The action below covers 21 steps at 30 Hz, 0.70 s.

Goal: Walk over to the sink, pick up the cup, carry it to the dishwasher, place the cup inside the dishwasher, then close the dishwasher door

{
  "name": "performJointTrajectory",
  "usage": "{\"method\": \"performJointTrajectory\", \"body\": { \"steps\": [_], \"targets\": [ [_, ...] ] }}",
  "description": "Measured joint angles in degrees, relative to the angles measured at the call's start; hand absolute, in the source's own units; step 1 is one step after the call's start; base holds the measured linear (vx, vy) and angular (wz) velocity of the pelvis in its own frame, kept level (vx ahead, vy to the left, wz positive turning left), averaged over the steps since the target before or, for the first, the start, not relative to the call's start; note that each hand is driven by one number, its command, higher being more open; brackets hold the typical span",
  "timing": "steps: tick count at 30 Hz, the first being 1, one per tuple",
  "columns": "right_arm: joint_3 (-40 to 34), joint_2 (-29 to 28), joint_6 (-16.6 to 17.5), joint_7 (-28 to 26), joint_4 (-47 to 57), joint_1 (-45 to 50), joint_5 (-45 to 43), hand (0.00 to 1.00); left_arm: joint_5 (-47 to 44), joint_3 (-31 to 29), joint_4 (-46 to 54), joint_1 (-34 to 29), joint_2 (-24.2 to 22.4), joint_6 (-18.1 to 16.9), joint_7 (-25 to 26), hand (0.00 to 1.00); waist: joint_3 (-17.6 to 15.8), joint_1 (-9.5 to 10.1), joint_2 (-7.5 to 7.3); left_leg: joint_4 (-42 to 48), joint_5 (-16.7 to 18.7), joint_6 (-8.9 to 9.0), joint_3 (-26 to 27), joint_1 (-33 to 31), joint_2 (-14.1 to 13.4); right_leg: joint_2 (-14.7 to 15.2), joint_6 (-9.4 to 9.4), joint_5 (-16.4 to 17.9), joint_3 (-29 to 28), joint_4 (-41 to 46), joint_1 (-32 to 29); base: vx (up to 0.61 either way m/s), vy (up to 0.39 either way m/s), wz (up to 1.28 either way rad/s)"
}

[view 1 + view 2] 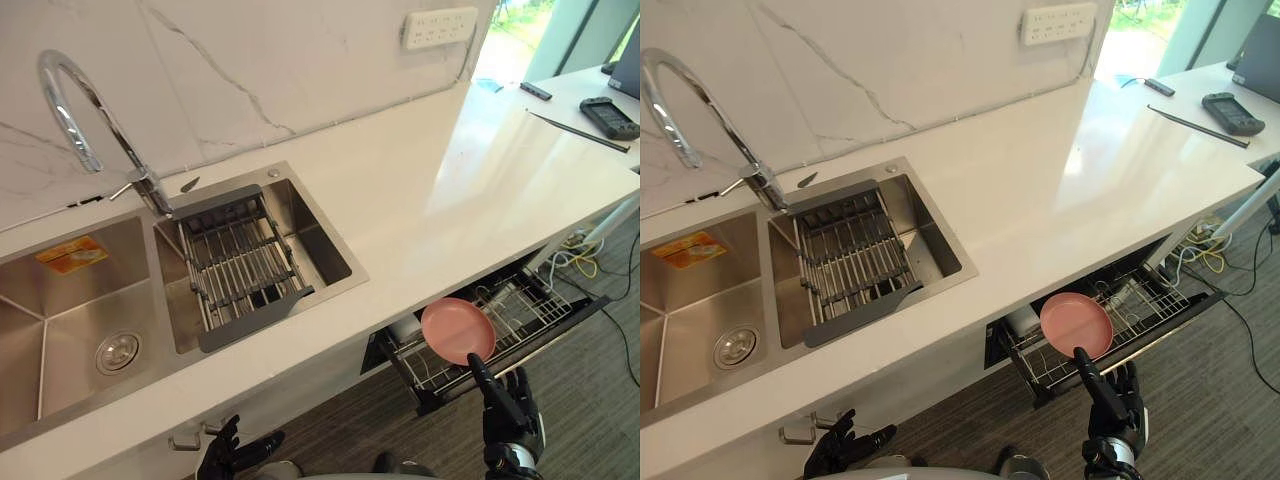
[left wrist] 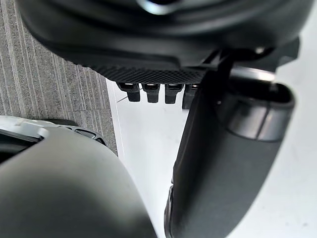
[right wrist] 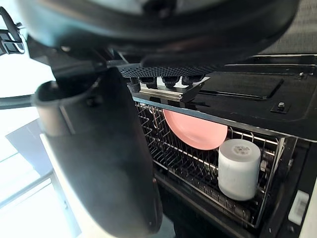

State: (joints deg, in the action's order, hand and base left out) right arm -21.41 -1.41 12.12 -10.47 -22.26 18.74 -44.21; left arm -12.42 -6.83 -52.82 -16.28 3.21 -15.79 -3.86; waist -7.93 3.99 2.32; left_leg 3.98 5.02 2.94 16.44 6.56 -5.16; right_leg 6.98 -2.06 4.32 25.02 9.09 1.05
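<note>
In the left eye view, a white countertop (image 1: 430, 200) is seen with a steel double sink (image 1: 60, 310) set into it. A curved tap (image 1: 75, 100) is mounted behind the basins, and a grey wire drainer (image 1: 245, 265) is laid across the right-hand basin. Below the counter's edge the dishwasher (image 1: 560, 325) is pulled open, and a pink plate (image 1: 457, 330) is stood on edge in its wire rack (image 1: 520, 300). The white cup (image 1: 405, 328) is glimpsed in that rack, just beside the plate on the sink side, partly tucked under the counter. The right hand (image 1: 508, 405) is held low in front of the open dishwasher with its fingers stretched straight and nothing gripped. The left hand (image 1: 235, 455) is shown at the bottom edge below the sink, its fingers loosely spread and nothing held.

In the right eye view the same layout is repeated. The right hand's outstretched fingers are pointed at the plate's lower rim, but contact cannot be judged.

In the left wrist view the fingertips (image 2: 148, 92) are lined up uncurled, with the thumb (image 2: 223, 163) set apart. A white surface and grey carpet (image 2: 49, 89) are shown past them.

In the right wrist view the cup is seen standing in the rack near the plate — seemingly mouth-down — and well clear of the hand, whose fingers are kept straight near the rack's upper rail.
</note>
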Motion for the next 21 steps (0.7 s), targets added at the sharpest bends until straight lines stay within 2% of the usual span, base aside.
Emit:
{"method": "performJointTrajectory", "body": {
  "steps": [6, 12, 17, 21],
  "targets": [
    [0.0, 2.8, -0.2, -0.7, -5.7, -5.8, -0.7, 1.00, -0.1, 0.0, -0.2, -0.1, 0.4, 0.0, -0.2, 1.00, 0.6, 0.48, -0.29, -1.8, -1.8, -0.78, -3.3, 0.0, 1.2, 1.1, -0.22, -0.1, 2.7, -0.2, 0.9, -0.07, -0.006, 0.28],
    [-0.8, 6.5, -2.0, -0.5, -14.4, -12.5, -5.0, 1.00, 0.0, 0.0, -2.1, -1.6, 1.4, 0.0, -0.2, 1.00, 0.7, 1.59, -0.91, -3.1, -3.4, -1.14, -6.2, 0.5, 1.9, 1.4, -0.27, -0.2, 5.3, -0.6, 2.4, -0.03, -0.019, 0.24],
    [-3.5, 8.3, -4.0, 3.0, -20.5, -18.8, -8.6, 1.00, -0.1, 0.0, -1.5, -2.1, 1.4, -0.4, -0.3, 1.00, 0.6, 2.60, -1.05, -3.4, -4.4, -1.67, -8.2, 0.0, 2.5, 2.2, -0.51, -0.4, 7.2, -0.5, 2.9, -0.02, 0.001, 0.21],
    [-5.3, 8.6, -3.9, 4.5, -21.8, -22.4, -8.8, 1.00, -0.1, 0.0, -1.0, -2.0, 1.1, -1.3, -0.5, 1.00, -0.2, 2.86, -0.48, -3.1, -4.6, -1.88, -9.4, -2.3, 3.1, 3.1, -0.98, -0.1, 8.3, 0.3, 1.3, -0.04, 0.014, 0.16]
  ]
}}
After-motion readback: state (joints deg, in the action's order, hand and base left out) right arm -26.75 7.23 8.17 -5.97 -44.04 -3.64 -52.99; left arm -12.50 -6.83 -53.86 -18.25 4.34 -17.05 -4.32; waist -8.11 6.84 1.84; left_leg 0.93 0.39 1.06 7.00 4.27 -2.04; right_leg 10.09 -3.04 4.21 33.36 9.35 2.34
